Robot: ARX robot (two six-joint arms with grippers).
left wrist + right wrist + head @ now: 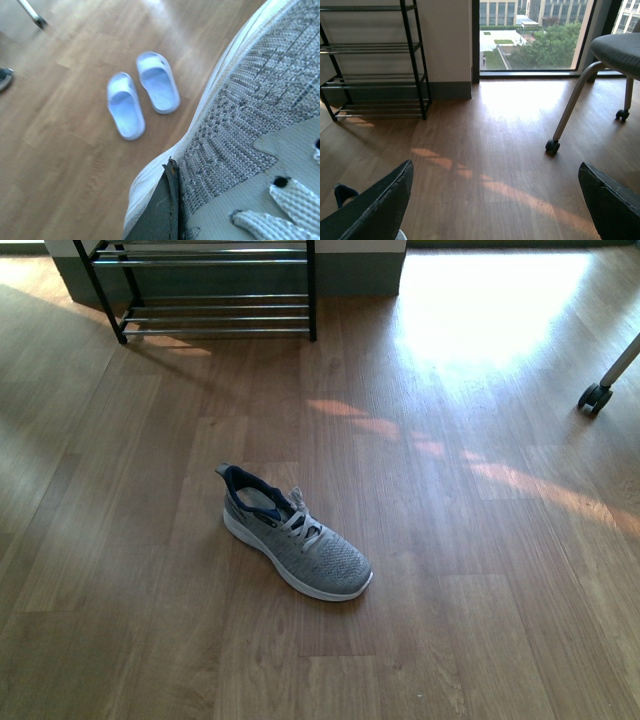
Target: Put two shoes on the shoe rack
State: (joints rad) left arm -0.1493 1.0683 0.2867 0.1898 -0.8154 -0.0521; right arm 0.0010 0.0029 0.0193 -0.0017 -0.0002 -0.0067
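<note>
left gripper [169, 200] clamped on lifted sneaker [260, 100], high above slippers [142, 95] | right gripper [495, 167] wide apart, facing shoe rack [375, 65] | other sneaker [295, 535] on floor [480, 570], well apart from shoe rack

Front view: the shoe rack [215, 315] at your 11 o'clock is cut by the frame edge, so only its lower tiers show. At 2 o'clock a chair caster [596, 397] shows, its chair out of frame. Left wrist view: a sneaker [260, 100] overruns the frame, the slippers [157, 85] are blurred, and your left gripper [167, 200] shows one finger only, its grip untellable. Right wrist view: the other sneaker [342, 192] is mostly hidden behind a finger [375, 210] of your right gripper [496, 167].
</note>
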